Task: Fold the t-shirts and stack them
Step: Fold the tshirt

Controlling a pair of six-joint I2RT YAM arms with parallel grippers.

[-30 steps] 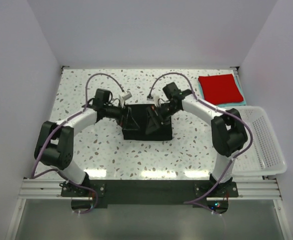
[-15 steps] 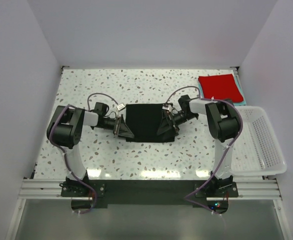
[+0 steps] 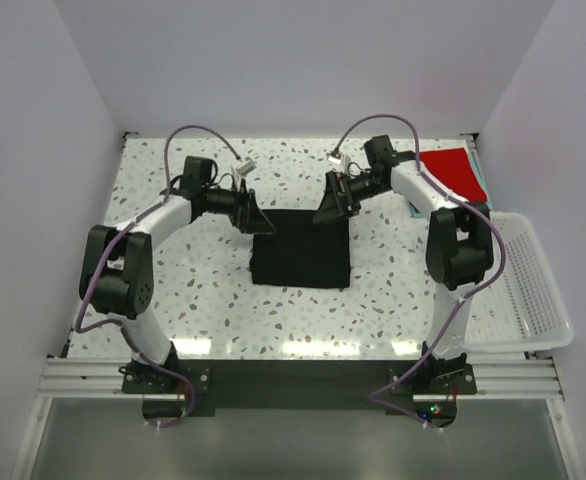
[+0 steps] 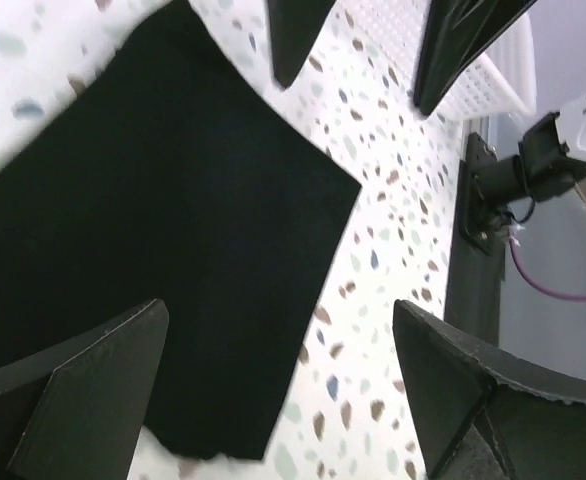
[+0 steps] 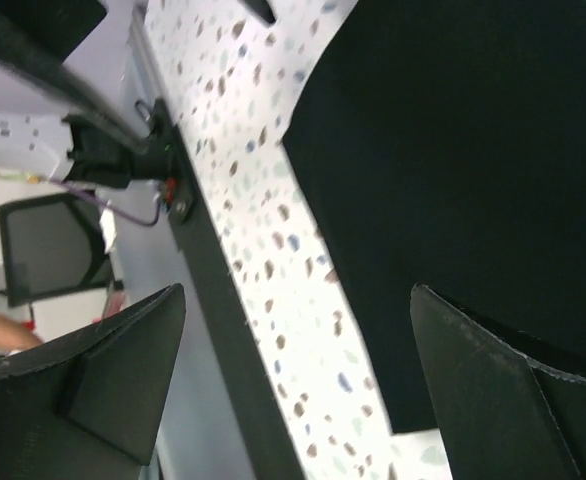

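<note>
- Speckled worktop [image 3: 173, 290] carries everything, with plain pale walls around it. The black t-shirt [image 3: 301, 255] lies in the middle of it as a flat folded rectangle.
- The left pincer [image 3: 260, 218] hangs over the far left corner of the black t-shirt. Its jaws stand wide apart and hold nothing.
- The right pincer [image 3: 323, 212] hangs over the far right part of the same edge, also spread wide and empty. In both wrist views you see the cloth lying loose below the fingers, with no fold pinched.
- From both pincers the black t-shirt lies toward the near side, toward the arm bases. Its longer side seems to run from left to right, but only a little longer, so I cannot say it firmly.
- The red t-shirt [image 3: 451, 172] sits folded in the far right corner, on top of the teal t-shirt [image 3: 482, 186], of which only an edge shows. The white basket [image 3: 538, 290] stands near them at the right edge.
- I judge that the black t-shirt is ready for the pile. The pile lies to the right and farther back, so your right arm is the nearer one.
</note>
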